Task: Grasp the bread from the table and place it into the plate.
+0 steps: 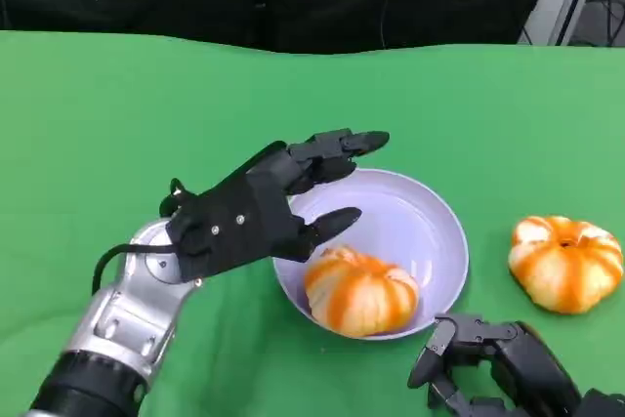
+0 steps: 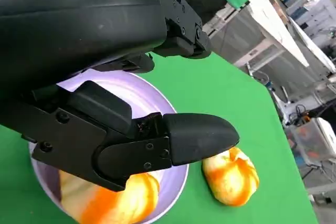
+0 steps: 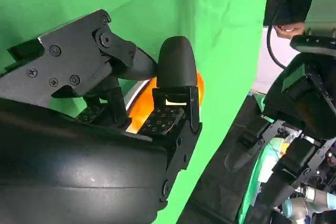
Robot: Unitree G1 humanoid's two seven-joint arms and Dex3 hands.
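One bread [image 1: 360,292] sits in the plate [image 1: 430,222]; another bread [image 1: 565,262] lies toward the counter's [image 1: 117,114] right edge. The left hand [image 1: 249,212] hovers over the plate's rim, fingers [image 1: 337,148] spread and empty. The right hand [image 1: 488,358] rests near the front edge, fingers closed.

Green table [image 1: 117,104] carries plate [image 1: 439,231], loose bread [image 1: 564,263].

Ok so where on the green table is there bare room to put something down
Bare cloth runs along the far edge of the table and down its left side, beyond the left hand. A smaller patch lies between the plate and the loose bread. It is crowded near the right hand, below the plate.
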